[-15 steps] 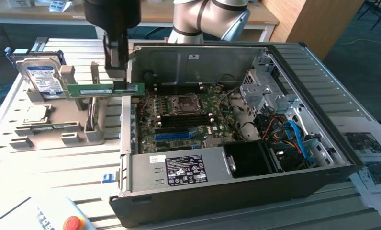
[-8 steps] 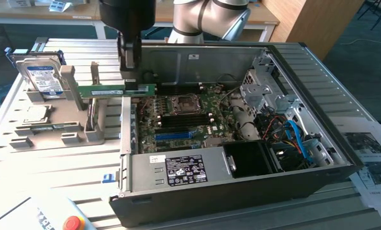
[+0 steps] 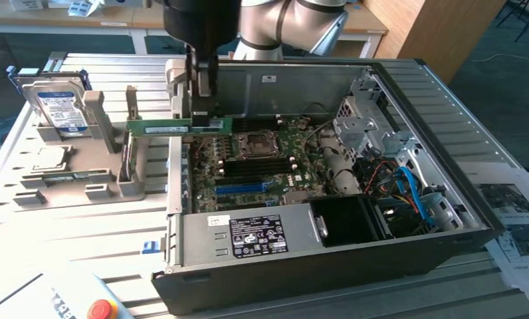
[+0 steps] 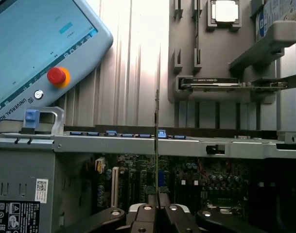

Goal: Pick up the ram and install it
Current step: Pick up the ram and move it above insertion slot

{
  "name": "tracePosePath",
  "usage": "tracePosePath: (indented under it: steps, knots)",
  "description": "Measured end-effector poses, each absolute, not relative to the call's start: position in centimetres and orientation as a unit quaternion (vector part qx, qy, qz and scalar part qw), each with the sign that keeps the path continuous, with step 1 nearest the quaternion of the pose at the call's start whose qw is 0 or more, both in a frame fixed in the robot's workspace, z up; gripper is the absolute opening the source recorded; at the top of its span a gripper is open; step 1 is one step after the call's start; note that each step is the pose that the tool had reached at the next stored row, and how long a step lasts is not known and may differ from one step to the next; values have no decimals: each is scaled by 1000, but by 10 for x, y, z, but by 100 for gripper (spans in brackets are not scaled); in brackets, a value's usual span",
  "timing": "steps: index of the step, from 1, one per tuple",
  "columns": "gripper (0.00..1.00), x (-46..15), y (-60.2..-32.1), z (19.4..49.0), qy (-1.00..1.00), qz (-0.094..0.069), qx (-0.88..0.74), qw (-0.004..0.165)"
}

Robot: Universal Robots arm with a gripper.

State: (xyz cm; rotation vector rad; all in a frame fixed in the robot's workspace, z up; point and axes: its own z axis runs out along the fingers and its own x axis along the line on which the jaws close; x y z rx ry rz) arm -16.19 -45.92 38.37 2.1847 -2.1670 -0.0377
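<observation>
The ram (image 3: 171, 126) is a long green stick held level above the exterior view's left side of the open computer case, partly over the case wall. My gripper (image 3: 204, 116) comes down from above and is shut on the stick near its right end. In the wrist view the ram (image 4: 157, 145) appears edge-on as a thin line rising from between my fingertips (image 4: 157, 216), with the motherboard (image 4: 186, 179) beyond it. Black slots on the motherboard (image 3: 246, 169) lie below and to the right of the held stick.
A grey parts holder (image 3: 78, 179) at the exterior view's left carries a hard drive (image 3: 59, 106), a square processor chip (image 3: 50, 158) and another thin upright stick (image 3: 131, 103). The power supply (image 3: 246, 236) fills the case's near corner. A teach pendant (image 4: 36, 48) lies nearby; papers (image 3: 513, 212) lie at the right.
</observation>
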Motion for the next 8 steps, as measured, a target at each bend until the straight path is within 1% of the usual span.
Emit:
tracePosePath:
  steps: [8]
  knots:
    - [12, -138, -463, 384, -704, -13, 709, 33]
